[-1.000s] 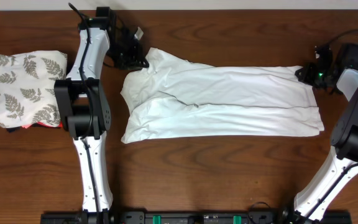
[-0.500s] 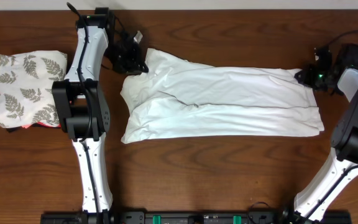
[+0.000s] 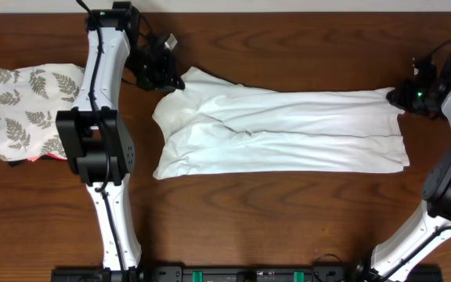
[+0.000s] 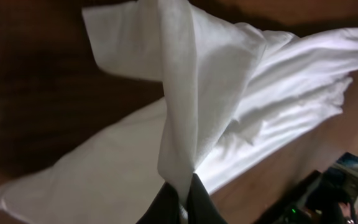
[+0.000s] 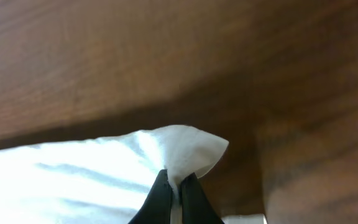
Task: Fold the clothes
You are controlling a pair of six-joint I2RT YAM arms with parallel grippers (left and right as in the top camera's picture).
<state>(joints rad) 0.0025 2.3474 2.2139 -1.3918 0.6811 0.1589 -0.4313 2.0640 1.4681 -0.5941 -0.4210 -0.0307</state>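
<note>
Both arms hold the white T-shirt (image 3: 288, 129) stretched between them on the table (image 3: 272, 223).
The left arm reaches straight out from its base, wrist turned inward. The left gripper (image 3: 165, 77) is clamped on a shirt corner (cloth rises in a tall fold from between the jaws), the rest spreading to their right. The right arm bows outward, and the right gripper (image 3: 402, 97) is pinched on the opposite corner, with the shirt lying left of its jaws.

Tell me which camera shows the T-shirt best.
Overhead: the whole T-shirt shows, spread lengthwise. Left wrist shows a lifted fold held by the left pincer and part of the shirt beyond it; right wrist, just one corner in the right pincer.
</note>
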